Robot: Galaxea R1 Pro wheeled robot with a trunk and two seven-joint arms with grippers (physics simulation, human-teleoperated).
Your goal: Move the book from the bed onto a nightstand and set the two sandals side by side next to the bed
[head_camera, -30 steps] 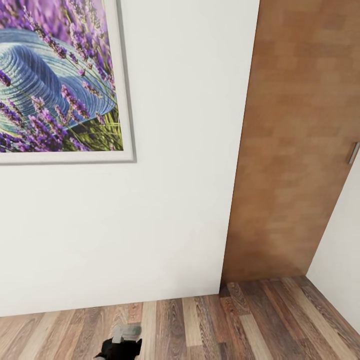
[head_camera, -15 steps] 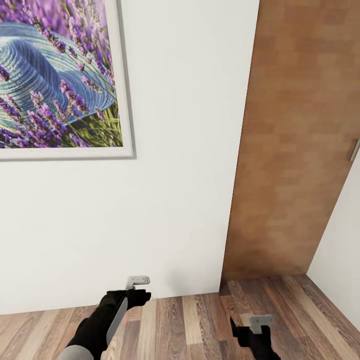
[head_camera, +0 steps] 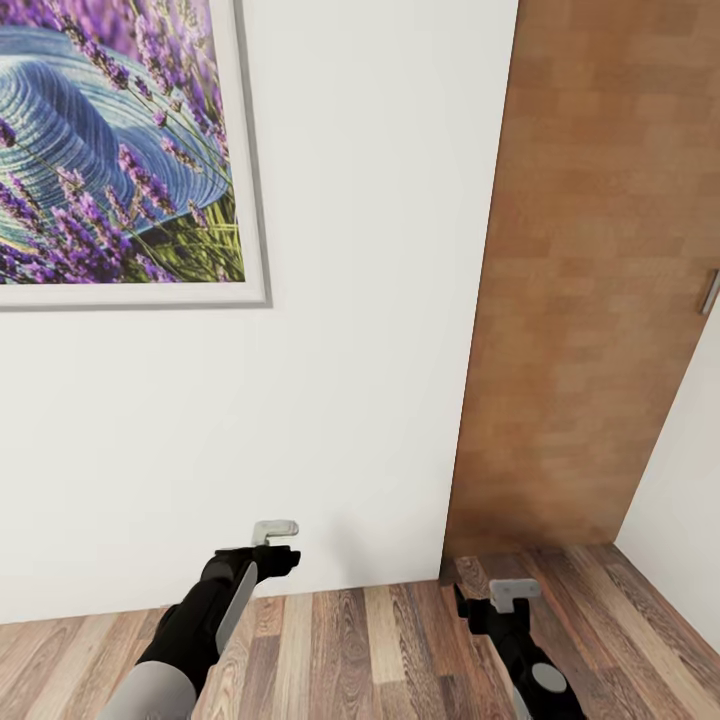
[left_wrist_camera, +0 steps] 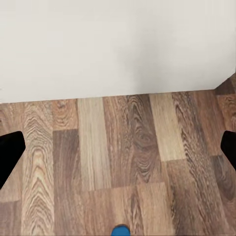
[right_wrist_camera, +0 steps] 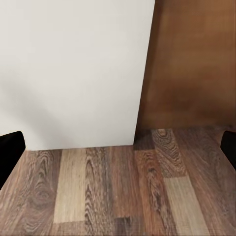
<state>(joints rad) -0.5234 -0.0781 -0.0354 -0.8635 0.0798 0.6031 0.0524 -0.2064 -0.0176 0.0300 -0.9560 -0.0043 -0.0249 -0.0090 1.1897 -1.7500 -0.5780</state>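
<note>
I face a white wall (head_camera: 360,300) of the bedroom, above a wood-plank floor (head_camera: 380,650). My left gripper (head_camera: 275,535) is held low in front of the wall. In the left wrist view its dark fingers (left_wrist_camera: 10,152) stand wide apart, open and empty over the planks. My right gripper (head_camera: 510,592) hangs near the foot of the brown door (head_camera: 580,300), its fingers (right_wrist_camera: 10,147) also spread open. A small bright blue patch (left_wrist_camera: 120,230) lies on the floor at the edge of the left wrist view; too little shows to tell whether it is a sandal. Book, bed and nightstand are out of view.
A framed lavender picture (head_camera: 110,150) hangs on the wall at upper left. The door has a metal handle (head_camera: 710,292) at the right edge. Another white wall (head_camera: 690,500) closes the corner at the right. Floor runs along the wall's base.
Both arms have risen into the head view: the left gripper climbed up in front of the wall and the right came up near the door. The camera tilted slightly down.
</note>
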